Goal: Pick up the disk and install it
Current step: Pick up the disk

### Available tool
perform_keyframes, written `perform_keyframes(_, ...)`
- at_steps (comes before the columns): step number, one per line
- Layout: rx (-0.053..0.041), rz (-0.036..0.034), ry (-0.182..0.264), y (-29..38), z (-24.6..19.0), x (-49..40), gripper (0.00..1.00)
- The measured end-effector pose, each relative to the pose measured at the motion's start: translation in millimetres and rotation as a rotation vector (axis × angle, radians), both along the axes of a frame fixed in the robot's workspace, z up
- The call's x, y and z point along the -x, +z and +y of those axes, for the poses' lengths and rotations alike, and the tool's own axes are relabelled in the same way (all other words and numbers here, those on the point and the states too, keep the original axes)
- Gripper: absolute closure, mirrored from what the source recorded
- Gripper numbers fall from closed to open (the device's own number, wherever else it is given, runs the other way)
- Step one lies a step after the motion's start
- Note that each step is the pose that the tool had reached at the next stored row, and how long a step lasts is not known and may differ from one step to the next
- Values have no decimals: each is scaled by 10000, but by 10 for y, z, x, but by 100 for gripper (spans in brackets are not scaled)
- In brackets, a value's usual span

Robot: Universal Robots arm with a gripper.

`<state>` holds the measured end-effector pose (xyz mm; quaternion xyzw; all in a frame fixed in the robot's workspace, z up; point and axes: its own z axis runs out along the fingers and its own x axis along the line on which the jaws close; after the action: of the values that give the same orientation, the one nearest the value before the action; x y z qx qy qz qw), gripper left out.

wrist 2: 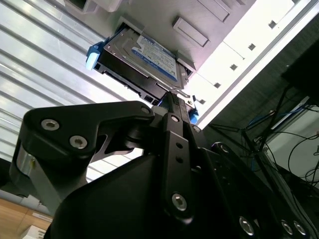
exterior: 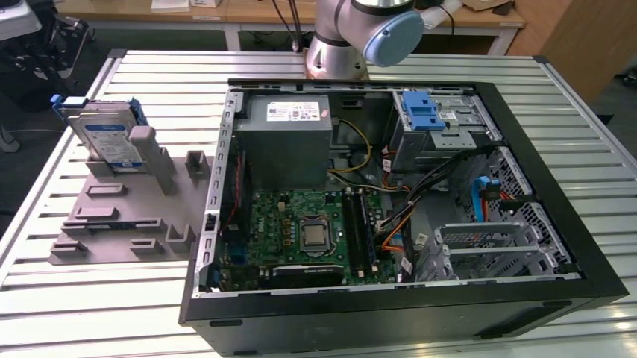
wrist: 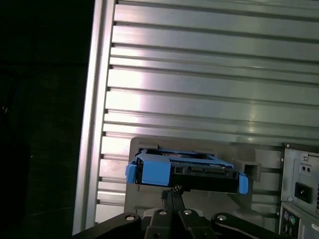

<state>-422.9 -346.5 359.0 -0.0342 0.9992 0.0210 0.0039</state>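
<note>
My hand (wrist: 173, 190) looks closed on nothing. Its tips meet just short of the disk (wrist: 184, 172), and I don't think they touch it. The disk stands on its edge in a grey stand (exterior: 119, 224), leaning back on the posts, so its top is free to grab. I think its long side runs up and down, a bit tipped, with the blue tab on top. The stand sits on the slatted surface (exterior: 100, 313), just beside the case (exterior: 398, 321) on the exterior view's left. The case lies open on its side, so it is easy to reach into.
</note>
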Motion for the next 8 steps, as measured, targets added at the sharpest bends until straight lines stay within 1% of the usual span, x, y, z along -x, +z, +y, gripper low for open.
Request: perform_keyframes(8, 0, 0, 96, 0, 0, 0, 89)
